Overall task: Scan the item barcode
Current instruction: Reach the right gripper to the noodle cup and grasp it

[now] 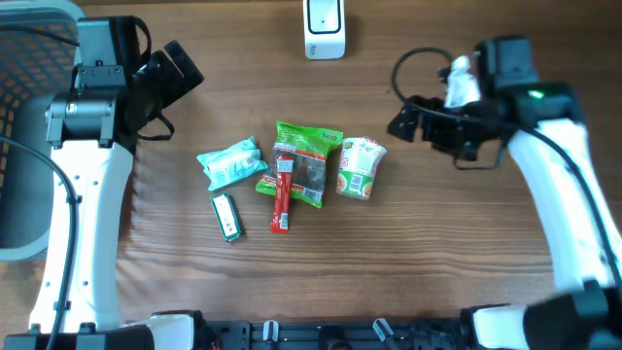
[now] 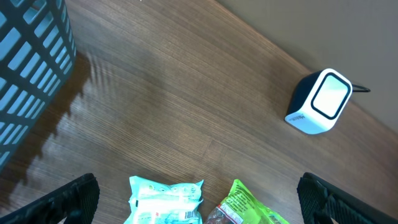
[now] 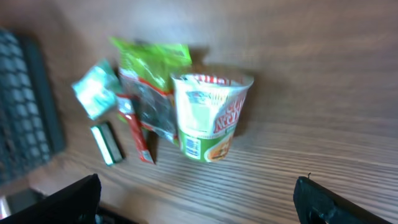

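**Barcode scanner** (image 1: 324, 29): white block with a dark side and a pale window. Stands at the far edge of the wooden table (image 1: 466, 253), well apart from both grippers. No writing legible.

**Instant noodle cup** (image 3: 210, 115): lies on its side at the right end of the item cluster, lid end toward the table's far edge. In the right wrist view it sits centred ahead of the right gripper (image 1: 403, 122), clear of both fingers (image 3: 62, 202). Label is green and white with red lettering, too blurred to read.

**Green snack bag** (image 1: 306, 160): flat, just left of the cup, with a dark window and a red band. Print unreadable.

**Red stick sachet** (image 1: 282, 194): lies lengthwise over the bag's left edge. Text too small to read.

**Teal packet** (image 2: 165, 199): crinkled, at the left of the cluster. In the left wrist view it is low in frame between the fingers (image 2: 71, 200), touching neither.

**Small green-and-white pack** (image 1: 226, 216): nearest the table's front edge, below the teal packet. Markings illegible.

**Left gripper** (image 1: 177, 70): jaws spread wide, holding nothing, above the table's far left.

**Right gripper**: jaws spread wide, holding nothing, right of the cup.

**Basket** (image 1: 24, 146): grid-walled, beside the table's left edge.
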Controlling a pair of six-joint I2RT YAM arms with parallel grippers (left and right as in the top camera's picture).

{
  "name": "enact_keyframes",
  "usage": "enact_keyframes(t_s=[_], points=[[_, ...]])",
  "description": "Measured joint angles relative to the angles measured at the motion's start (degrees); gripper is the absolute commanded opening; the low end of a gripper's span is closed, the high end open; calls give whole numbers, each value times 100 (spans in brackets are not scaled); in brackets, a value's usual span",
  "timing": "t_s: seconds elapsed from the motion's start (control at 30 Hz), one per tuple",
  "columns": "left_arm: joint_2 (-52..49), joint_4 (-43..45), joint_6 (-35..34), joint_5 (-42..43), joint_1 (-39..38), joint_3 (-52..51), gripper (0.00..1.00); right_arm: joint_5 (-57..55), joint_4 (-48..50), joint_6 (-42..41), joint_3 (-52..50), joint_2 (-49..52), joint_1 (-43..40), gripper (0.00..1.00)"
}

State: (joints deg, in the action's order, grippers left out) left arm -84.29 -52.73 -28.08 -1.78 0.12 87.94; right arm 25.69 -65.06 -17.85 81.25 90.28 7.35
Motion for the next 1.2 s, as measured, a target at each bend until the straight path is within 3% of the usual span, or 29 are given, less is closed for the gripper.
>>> enact_keyframes(t_s=[0.27, 0.5, 1.2], points=[[0, 0, 0, 0, 0, 0, 100, -610, 614, -586, -264, 778, 776, 100], [0, 0, 0, 0, 0, 0, 100, -1207, 2090, -1241, -1064, 815, 1338, 100], [0, -2, 0, 0, 0, 0, 100, -1373, 2699, -1519, -1596, 815, 1346, 100]])
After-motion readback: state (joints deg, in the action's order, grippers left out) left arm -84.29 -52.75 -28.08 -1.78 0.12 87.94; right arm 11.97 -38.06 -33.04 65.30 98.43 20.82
